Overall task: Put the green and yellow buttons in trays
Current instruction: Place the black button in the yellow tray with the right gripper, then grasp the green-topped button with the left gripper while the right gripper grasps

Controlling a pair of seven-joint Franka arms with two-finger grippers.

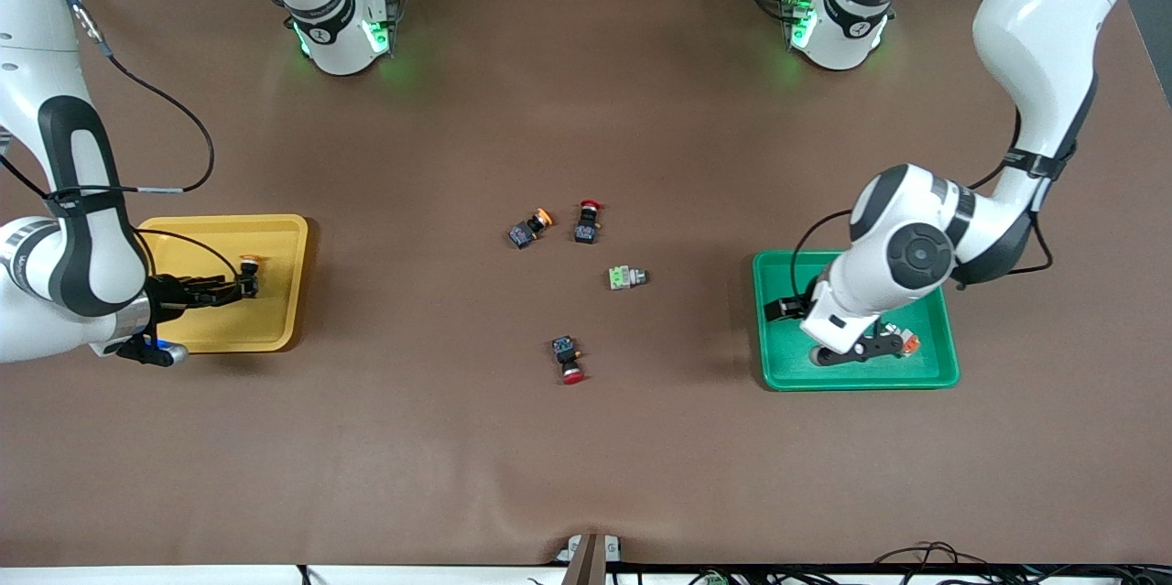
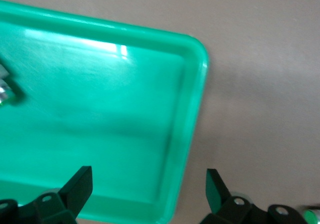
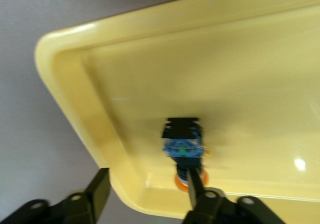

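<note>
Right gripper (image 1: pixel 240 285) low over the yellow tray (image 1: pixel 275 232): fingers spread, a yellow-capped button (image 3: pixel 183 143) lying in the tray between them, one finger seemingly against its cap. Judged a release in hand, no pinch.

Left gripper (image 1: pixel 893 342) over the green tray (image 1: pixel 774 329), fingers spread wide, empty. A pale grey button (image 1: pixel 908 344) rests in that tray, just beside the fingers.

Mid-desk: second yellow-capped button (image 1: pixel 529 229), grey button with green face (image 1: pixel 627 277) nearer the camera, two red-capped ones (image 1: pixel 587 221) (image 1: pixel 569 359) to leave alone.

Next move likely: lift clear, reach to mid-desk for the remaining two. Small blocky targets lying on their sides; a narrow, centred pinch needed.

Trays glossy moulded plastic, rounded corners, raised rims. Desk (image 1: pixel 586 475) covered in matte brown sheet.
</note>
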